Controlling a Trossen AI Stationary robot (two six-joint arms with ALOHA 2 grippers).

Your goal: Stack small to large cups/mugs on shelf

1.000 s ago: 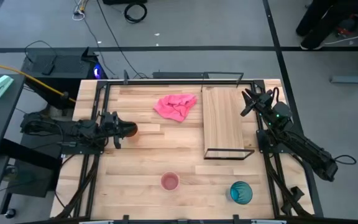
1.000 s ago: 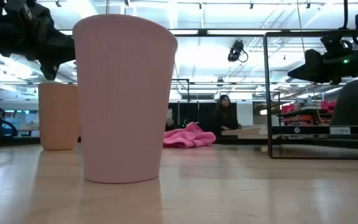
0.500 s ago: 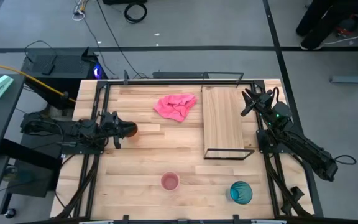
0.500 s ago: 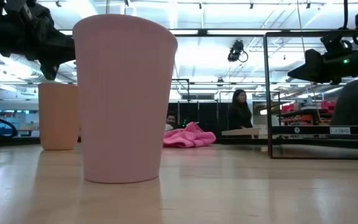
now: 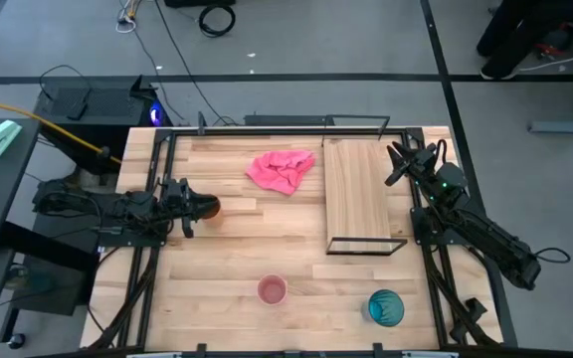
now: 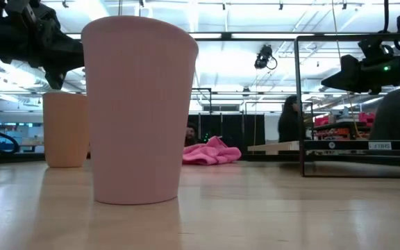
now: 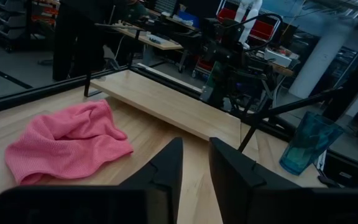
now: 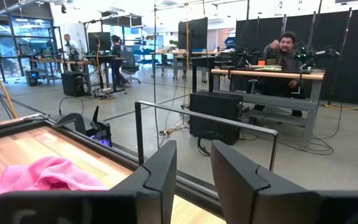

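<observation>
The orange-brown cup (image 5: 208,207) stands upright on its base at the table's left (image 6: 64,130). My left gripper (image 5: 187,206) is part open and stands just above and beside the cup's rim; its own view (image 7: 194,167) looks over the cup. The pink cup (image 5: 272,290) stands upright near the front edge, close to the low camera (image 6: 139,111). The teal-blue cup (image 5: 386,307) stands at the front right (image 7: 306,142). The shelf (image 5: 361,194) lies at the back right. My right gripper (image 5: 398,164) is open and empty beside the shelf's far right side. My left gripper stands close by the orange-brown cup's rim (image 6: 62,96), coming level from the table's left. I cannot tell whether a finger touches the rim. The cup stands upright on the table.
A crumpled pink cloth (image 5: 283,169) lies at the back middle, left of the shelf. The shelf's black wire frame (image 5: 368,246) rises at its near end. Bare tabletop lies between the cups and the shelf. People move in the room behind the table.
A person in the room behind the table has walked toward the right. Both arms and all three cups have kept still.
</observation>
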